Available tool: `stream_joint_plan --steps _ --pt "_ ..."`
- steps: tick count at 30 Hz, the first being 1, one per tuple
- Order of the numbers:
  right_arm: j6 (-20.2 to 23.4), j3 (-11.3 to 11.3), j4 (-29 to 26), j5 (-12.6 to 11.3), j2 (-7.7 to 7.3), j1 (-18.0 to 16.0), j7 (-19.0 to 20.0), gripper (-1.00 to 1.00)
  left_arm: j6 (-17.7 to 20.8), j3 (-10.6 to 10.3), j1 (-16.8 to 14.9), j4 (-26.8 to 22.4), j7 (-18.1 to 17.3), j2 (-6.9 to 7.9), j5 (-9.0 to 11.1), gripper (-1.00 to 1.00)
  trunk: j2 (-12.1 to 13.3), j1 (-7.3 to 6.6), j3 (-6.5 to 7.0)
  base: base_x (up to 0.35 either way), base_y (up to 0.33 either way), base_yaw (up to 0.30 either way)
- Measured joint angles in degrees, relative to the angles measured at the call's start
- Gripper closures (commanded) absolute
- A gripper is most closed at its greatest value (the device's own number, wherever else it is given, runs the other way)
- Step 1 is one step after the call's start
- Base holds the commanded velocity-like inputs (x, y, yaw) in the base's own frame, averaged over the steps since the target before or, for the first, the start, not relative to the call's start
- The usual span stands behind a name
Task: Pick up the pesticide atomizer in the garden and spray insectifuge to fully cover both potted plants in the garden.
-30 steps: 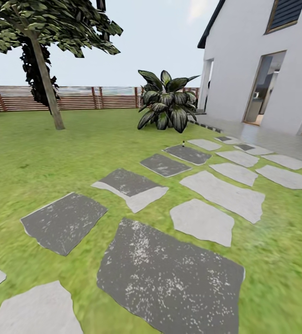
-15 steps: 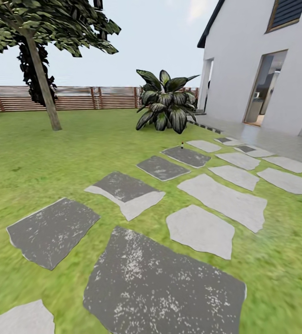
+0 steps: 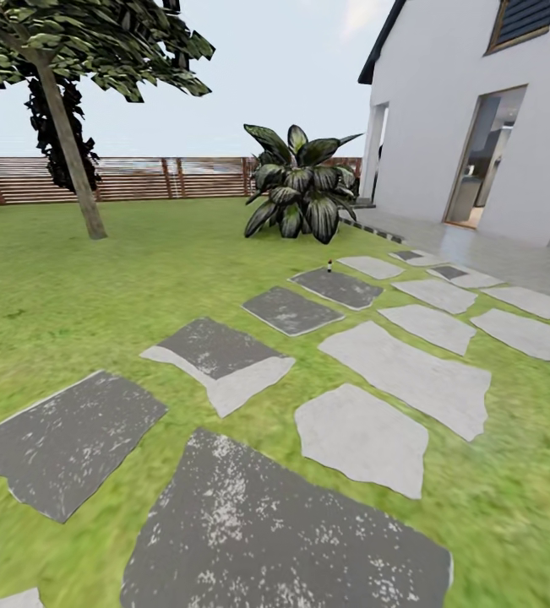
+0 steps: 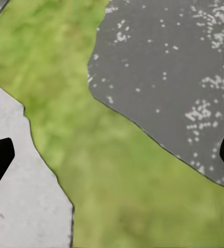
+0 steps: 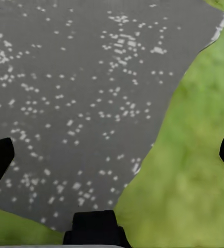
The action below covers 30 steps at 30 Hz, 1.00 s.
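View shift: against the head pictures from a moment ago, the stepping stones [image 3: 397,371] sit lower and further left, and the leafy plant [image 3: 300,181] a touch larger; the camera has moved, not the things.
Meaning: judged as the base rolling forward along the path; approach step, nothing picked up yet.
Atomizer [image 3: 329,267]: tiny dark bottle, upright at the far edge of a dark stone [image 3: 336,287], well ahead, short of the plant.
Left gripper [image 4: 112,157]: fingertips at opposite picture edges, spread wide, nothing between; lawn [image 4: 117,170] below.
Right gripper [image 5: 112,155]: likewise spread, nothing held; over a dark speckled slab [image 5: 76,103].
Surroundings: tree [image 3: 68,135] and fence [image 3: 139,177] far left, house [image 3: 477,127] right.
Obstacles: none seen between robot and bottle; stones lie flat.
Insectifuge: no specks discernible at this range.
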Motion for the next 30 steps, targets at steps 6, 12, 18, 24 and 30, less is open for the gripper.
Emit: stream_joint_plan --steps 6,12,18,24,30 --pt "0.0 0.0 0.0 0.0 0.0 0.0 0.0 -1.0 0.0 0.0 0.0 0.0 0.0 0.03 0.0 -1.0 0.0 0.0 0.0 0.291 -0.142 0.0" --pt "0.0 0.0 0.0 0.0 0.0 0.0 0.0 -1.0 0.0 0.0 0.0 0.0 0.0 0.0 0.0 -1.0 0.0 0.0 0.0 0.291 -0.142 0.0" --pt "0.0 0.0 0.0 0.0 0.0 0.0 0.0 -1.0 0.0 0.0 0.0 0.1 0.0 -0.01 0.0 -1.0 0.0 0.0 0.0 0.291 -0.142 0.0" --pt "0.0 0.0 -0.6 -0.1 -0.02 0.0 -0.2 -1.0 0.0 0.0 0.0 0.1 0.0 -0.02 0.0 -1.0 0.0 0.0 0.0 0.291 -0.142 0.0" --pt "0.0 -0.1 -9.2 -0.2 -0.08 0.0 -0.2 -1.0 0.0 0.0 0.0 0.1 0.0 -0.02 0.0 -1.0 0.0 0.0 0.0 0.291 -0.142 0.0"
